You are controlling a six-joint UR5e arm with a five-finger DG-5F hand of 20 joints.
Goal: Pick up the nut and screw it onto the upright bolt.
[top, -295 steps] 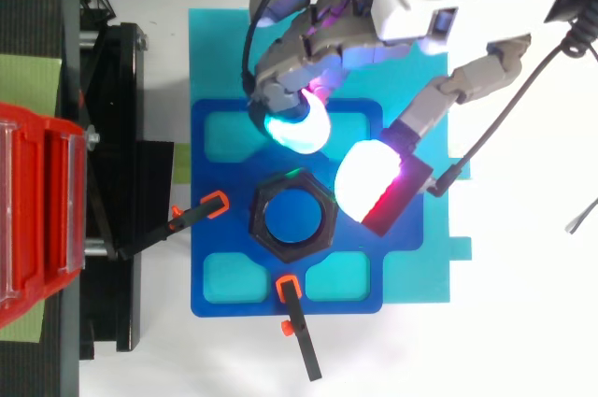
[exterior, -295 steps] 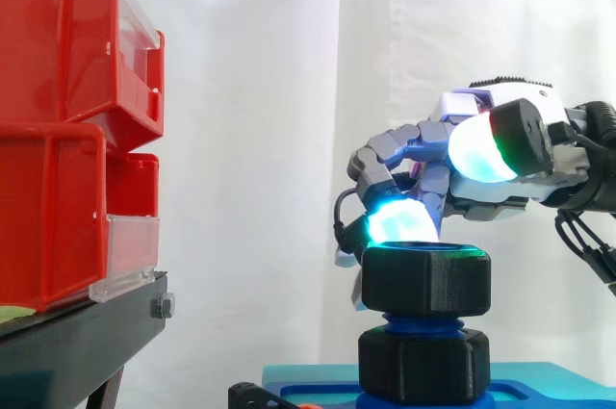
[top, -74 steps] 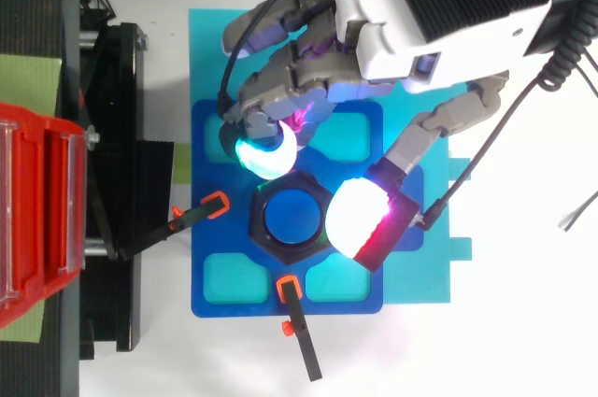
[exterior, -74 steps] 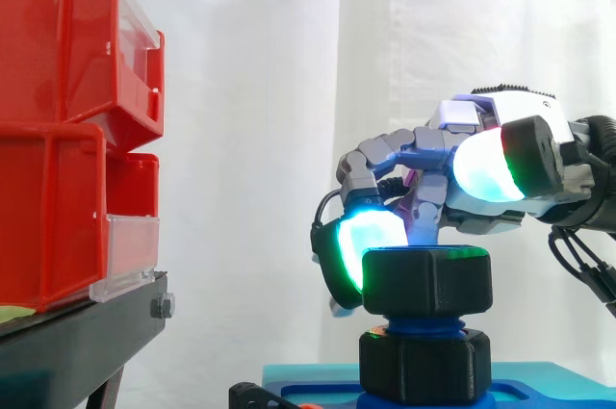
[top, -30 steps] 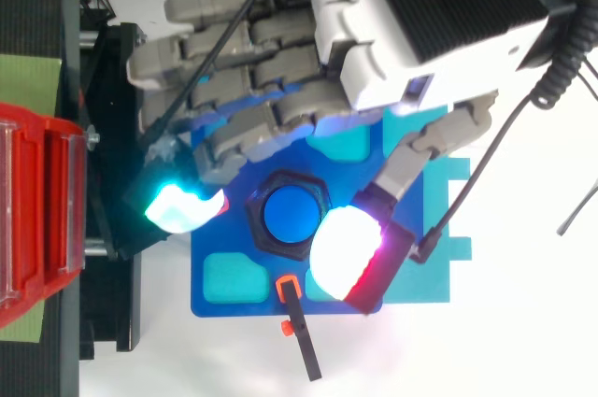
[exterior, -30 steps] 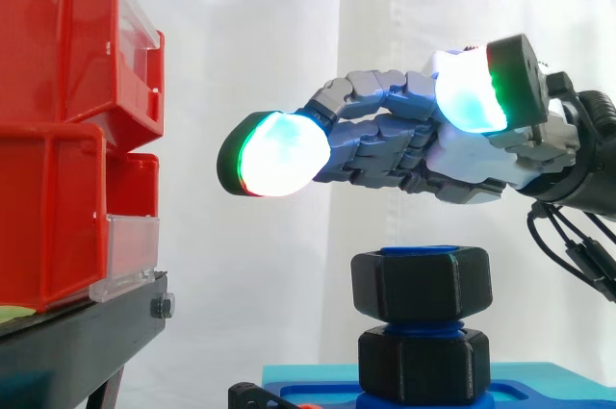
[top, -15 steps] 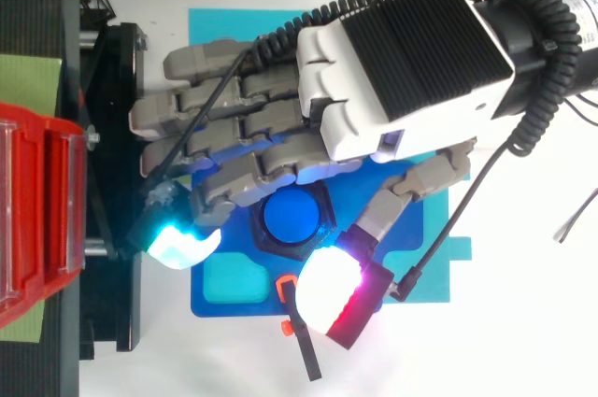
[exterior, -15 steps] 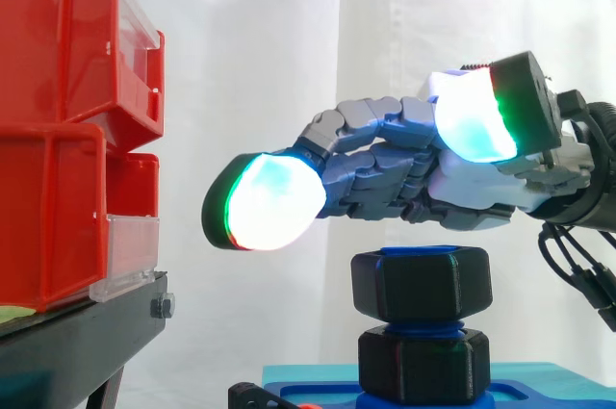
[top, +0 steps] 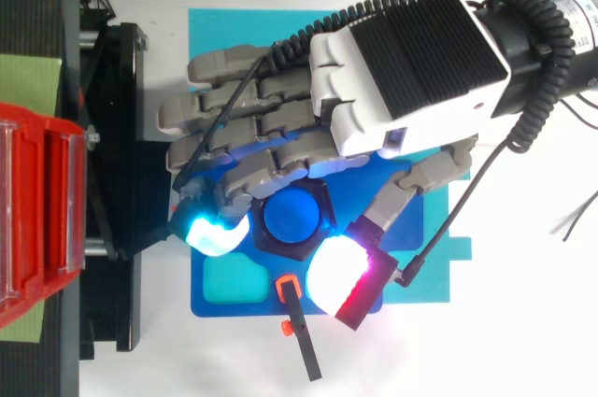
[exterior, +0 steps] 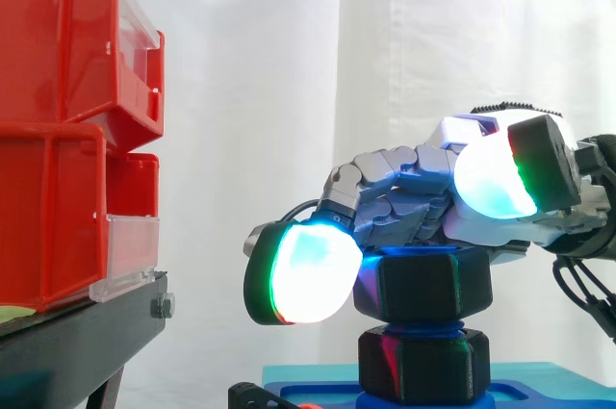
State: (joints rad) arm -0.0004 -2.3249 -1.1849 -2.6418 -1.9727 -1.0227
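The red plastic bins (exterior: 58, 140) stand well left, leaving open room. The grey robot hand (top: 411, 51), raised 1 second ago, has come down over the black hexagonal nut (exterior: 433, 286) with its fingers loosely spread, clamping nothing. The nut sits on the blue upright bolt (top: 291, 215), so another tightening turn looks likely. An orange-tipped clamp (top: 288, 287) crowds the thumb's side.

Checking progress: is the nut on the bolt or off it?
On. The black nut sits on the blue bolt, whose top shows through its hole in the top view.
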